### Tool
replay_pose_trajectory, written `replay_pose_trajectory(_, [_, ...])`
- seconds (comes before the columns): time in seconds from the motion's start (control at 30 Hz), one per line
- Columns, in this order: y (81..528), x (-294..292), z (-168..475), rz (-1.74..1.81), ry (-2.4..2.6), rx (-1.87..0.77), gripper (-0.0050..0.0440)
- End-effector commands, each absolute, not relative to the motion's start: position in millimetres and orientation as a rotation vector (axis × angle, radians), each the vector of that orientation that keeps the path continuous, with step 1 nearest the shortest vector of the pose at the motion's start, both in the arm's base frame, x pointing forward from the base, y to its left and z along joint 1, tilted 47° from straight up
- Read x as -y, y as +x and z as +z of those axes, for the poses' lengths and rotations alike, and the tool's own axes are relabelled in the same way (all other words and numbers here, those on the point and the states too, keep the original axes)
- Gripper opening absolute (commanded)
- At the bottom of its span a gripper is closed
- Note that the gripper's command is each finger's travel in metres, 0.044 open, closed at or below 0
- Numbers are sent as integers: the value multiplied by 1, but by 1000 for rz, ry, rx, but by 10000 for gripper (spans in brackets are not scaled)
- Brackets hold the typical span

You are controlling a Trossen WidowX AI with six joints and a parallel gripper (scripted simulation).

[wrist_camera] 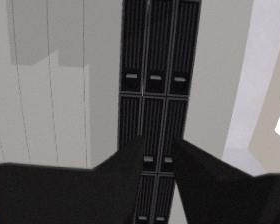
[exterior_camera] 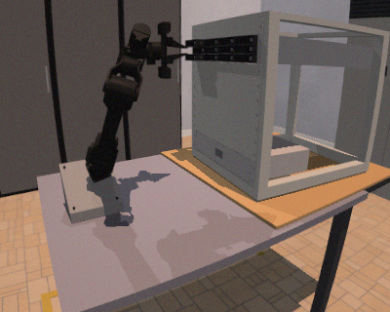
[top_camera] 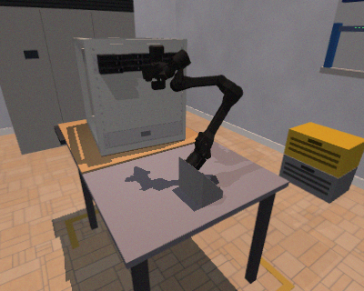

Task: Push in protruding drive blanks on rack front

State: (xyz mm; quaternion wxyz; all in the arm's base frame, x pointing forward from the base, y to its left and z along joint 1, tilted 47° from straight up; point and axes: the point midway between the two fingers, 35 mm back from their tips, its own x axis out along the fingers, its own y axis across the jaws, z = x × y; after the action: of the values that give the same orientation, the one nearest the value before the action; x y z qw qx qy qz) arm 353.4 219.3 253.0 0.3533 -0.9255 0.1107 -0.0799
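Note:
The grey rack [top_camera: 143,111] [exterior_camera: 226,107] [wrist_camera: 103,120] stands upright on the wooden board. A bank of black drive blanks [top_camera: 120,64] [exterior_camera: 226,50] [wrist_camera: 161,45] sits in three rows high in its front. In the exterior view, blanks at the far end of the bank stick out a little past the rack's left edge; how far each one stands out is hard to tell. My gripper [exterior_camera: 186,52] [wrist_camera: 157,143] is partly open, with its fingertips a small gap apart and nothing seen between them. The tips are close in front of the far-end blanks, and the fingers hide some of them in the wrist view.
The orange wooden board [top_camera: 72,136] [exterior_camera: 280,216] lies under the rack at the table's back. My arm rises from its base on the grey table [top_camera: 125,218] [exterior_camera: 182,263]. Yellow and grey cases [top_camera: 322,145] stand on the floor to the right in the top view.

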Motion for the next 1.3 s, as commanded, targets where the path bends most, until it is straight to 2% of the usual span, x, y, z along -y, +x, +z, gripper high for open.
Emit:
replay_pose_trajectory(0.0, [354,-223,259,-217,-2379,-279,-50])
replay_pose_trajectory(1.27, [364,-238,247,-218,-2380,-275,-50])
